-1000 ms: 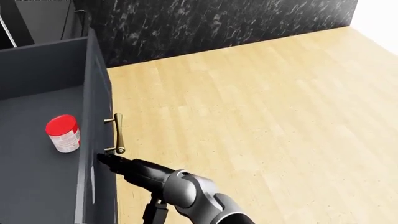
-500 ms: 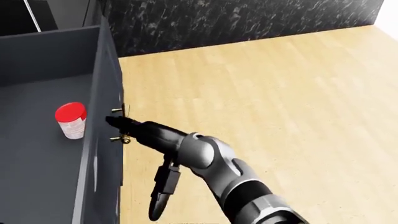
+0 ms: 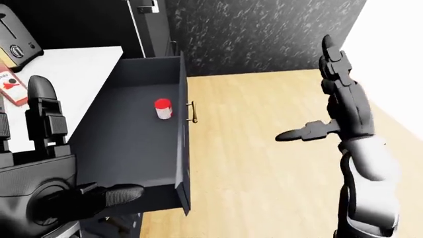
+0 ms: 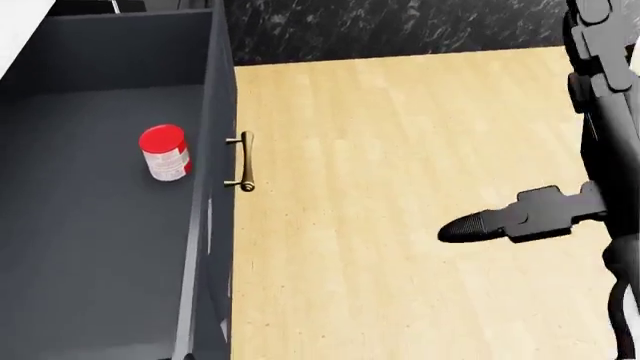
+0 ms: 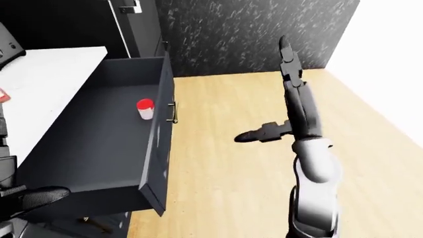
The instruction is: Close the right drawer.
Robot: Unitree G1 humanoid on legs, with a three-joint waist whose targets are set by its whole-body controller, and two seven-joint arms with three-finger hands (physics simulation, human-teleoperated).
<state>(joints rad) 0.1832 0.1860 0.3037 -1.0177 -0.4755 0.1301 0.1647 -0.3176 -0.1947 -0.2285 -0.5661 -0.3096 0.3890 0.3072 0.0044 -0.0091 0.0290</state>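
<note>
Since half a second ago the right hand (image 3: 343, 106) has left the handle (image 4: 244, 161) and lifted well clear to the right, and the camera has shifted too.

At the left edge of the left-eye view the left hand (image 3: 41, 148) stands raised beside the white counter (image 3: 73, 79), fingers upright and spread, thumb pointing right, holding nothing. Next comes the drawer (image 3: 135, 144), pulled fully out over the wood floor (image 3: 264, 168). A red-capped can (image 4: 164, 153) lies inside, near the drawer's right wall. The brass handle sits on the outer face, untouched. Farther right, the right hand hangs above the floor, palm flat, fingers straight up, thumb aimed left toward the drawer; it is spread wide and empty.
</note>
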